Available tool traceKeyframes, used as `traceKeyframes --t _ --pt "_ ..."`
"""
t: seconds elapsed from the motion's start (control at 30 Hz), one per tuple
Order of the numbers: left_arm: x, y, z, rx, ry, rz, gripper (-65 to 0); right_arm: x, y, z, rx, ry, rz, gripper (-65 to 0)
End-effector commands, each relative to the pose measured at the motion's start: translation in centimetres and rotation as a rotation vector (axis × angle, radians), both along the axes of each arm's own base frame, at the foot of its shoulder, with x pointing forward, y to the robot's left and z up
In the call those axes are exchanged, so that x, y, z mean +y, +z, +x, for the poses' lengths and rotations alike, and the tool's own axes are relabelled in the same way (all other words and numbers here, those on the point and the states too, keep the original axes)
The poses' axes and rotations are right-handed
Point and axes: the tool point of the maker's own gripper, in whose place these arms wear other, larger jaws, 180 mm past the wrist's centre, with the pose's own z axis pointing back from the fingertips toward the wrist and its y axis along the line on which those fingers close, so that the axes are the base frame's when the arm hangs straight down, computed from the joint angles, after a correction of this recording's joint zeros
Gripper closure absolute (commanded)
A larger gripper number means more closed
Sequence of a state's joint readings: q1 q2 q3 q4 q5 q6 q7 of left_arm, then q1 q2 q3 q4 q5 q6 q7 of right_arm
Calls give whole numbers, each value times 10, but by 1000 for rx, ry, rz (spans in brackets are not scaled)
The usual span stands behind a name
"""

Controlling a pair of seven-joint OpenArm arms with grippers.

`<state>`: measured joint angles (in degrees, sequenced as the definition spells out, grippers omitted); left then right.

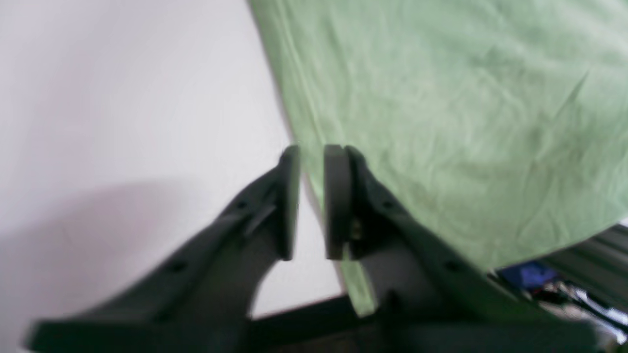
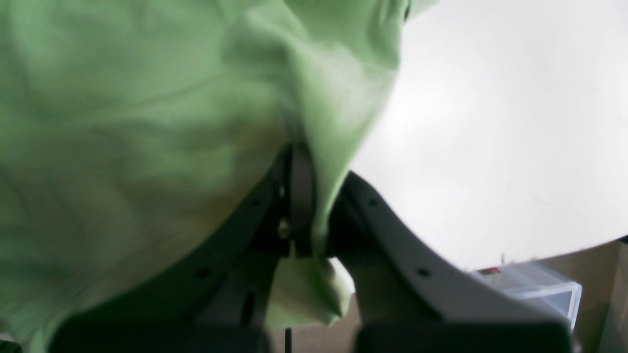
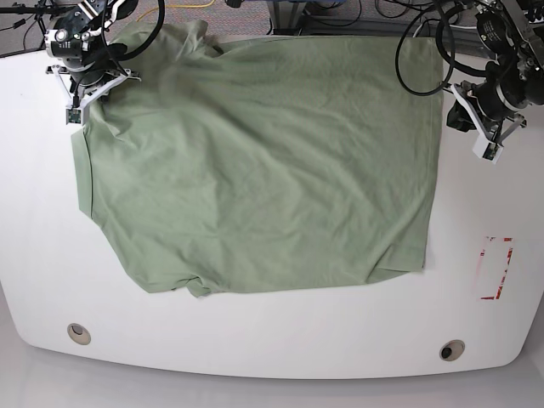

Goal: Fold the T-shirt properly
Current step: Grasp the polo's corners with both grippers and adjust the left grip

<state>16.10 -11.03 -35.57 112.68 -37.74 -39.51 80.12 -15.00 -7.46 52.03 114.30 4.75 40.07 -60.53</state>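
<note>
Green knit of the T-shirt (image 3: 263, 161) is spread nearly flat on the white table (image 3: 255, 340); no fold is made. One edge is pinched by the right gripper (image 2: 314, 206). The left gripper (image 1: 310, 196), slightly parted, holds nothing.

I am seeing no text, brand or number that I can read in any view. A red outlined marking (image 3: 495, 269) is lying on the bench (image 3: 280, 340), too small to make out. A red label on the clear bin (image 2: 535, 284) is showing only as blur.
</note>
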Motion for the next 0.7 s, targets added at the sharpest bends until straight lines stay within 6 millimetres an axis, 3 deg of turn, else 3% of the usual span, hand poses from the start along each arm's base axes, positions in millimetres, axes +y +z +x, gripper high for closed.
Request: traceKeyframes --t 0.0,0.1,0.23,0.67 --pt "9 -6 -24 60 -9 27 -201 -4 4 1 -13 1 -15 -13" --pt "13 -12 -39 104 -9 39 -293 -4 4 1 -13 1 -15 -13" --pt "23 -17 -58 145 24 49 -364 -4 4 1 -14 1 -14 -13" --pt "31 -55 -79 268 98 -45 -371 -4 4 1 -14 1 -14 -13"
